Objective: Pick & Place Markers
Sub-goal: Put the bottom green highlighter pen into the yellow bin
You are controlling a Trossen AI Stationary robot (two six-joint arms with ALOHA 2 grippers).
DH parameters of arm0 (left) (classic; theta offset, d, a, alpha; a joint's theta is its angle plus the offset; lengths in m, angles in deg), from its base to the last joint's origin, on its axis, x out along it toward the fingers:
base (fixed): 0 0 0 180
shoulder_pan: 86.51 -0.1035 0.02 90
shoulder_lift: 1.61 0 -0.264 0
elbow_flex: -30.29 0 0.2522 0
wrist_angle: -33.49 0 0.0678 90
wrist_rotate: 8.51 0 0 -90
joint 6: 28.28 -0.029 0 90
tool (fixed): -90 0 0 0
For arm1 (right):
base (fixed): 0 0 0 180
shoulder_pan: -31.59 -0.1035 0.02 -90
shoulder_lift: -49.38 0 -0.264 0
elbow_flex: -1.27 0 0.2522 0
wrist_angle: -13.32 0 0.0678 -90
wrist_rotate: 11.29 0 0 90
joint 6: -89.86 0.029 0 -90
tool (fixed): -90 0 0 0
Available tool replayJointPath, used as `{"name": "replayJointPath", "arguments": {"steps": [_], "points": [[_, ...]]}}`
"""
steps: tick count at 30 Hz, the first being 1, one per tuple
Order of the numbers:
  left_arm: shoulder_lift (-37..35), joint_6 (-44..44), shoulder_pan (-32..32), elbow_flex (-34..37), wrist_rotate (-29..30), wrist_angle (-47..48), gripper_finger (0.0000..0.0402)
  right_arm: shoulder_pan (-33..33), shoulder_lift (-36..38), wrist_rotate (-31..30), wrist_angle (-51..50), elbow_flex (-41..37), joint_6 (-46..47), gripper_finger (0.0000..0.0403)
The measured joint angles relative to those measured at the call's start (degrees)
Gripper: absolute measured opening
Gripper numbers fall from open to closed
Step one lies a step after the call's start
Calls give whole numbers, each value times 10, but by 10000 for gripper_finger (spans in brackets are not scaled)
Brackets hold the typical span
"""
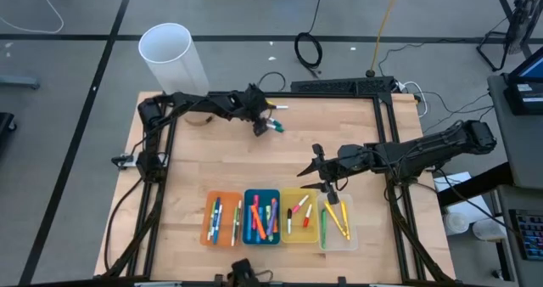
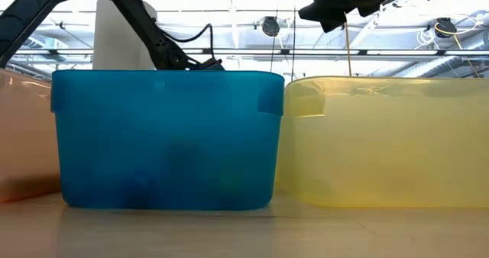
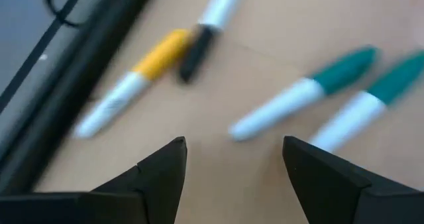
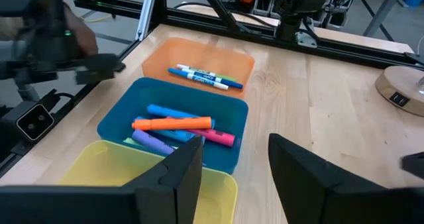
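**benchrat:** Up near the table's far edge, around 12 o'clock from the table's middle, the left gripper (image 1: 270,126) hangs over a handful of loose markers (image 1: 277,126). Wrist cam shows two green-capped ones (image 3: 311,91) side by side, plus a yellow-capped one (image 3: 129,91) and a black-capped one (image 3: 205,32) nose to nose. Fingers spread apart, nothing between them.

**pencap:** And the other arm?

**benchrat:** Right gripper (image 1: 321,175) sits at about 4 o'clock from the left one, just beyond the yellow tray (image 1: 299,194). Jaws spread too, empty.

**pencap:** Where's the rest of the pens?

**benchrat:** Sorted along the near edge, at 6 o'clock from centre. Orange tray (image 1: 222,198) has a few thin blue and green ones, blue tray (image 1: 261,194) holds orange, pink, purple and blue highlighters (image 4: 173,123), the yellow one has a couple with red caps, and the clear tray (image 1: 349,236) at the right end has yellow and green ones.
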Motion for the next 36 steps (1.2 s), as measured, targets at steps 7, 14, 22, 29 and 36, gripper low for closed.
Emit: {"name": "replayJointPath", "arguments": {"steps": [7,14,22,29,36], "points": [[0,-70,56,0,-6,0,255,0,0,0,0,0,0,159],[0,-122,99,0,28,-31,255,0,0,0,0,0,2,159],[-7,5,118,0,56,-42,255,0,0,0,0,0,2,159],[-12,112,138,0,41,-40,255,0,0,0,0,0,2,156],[17,150,163,0,101,-55,255,0,0,0,0,0,2,156]]}}
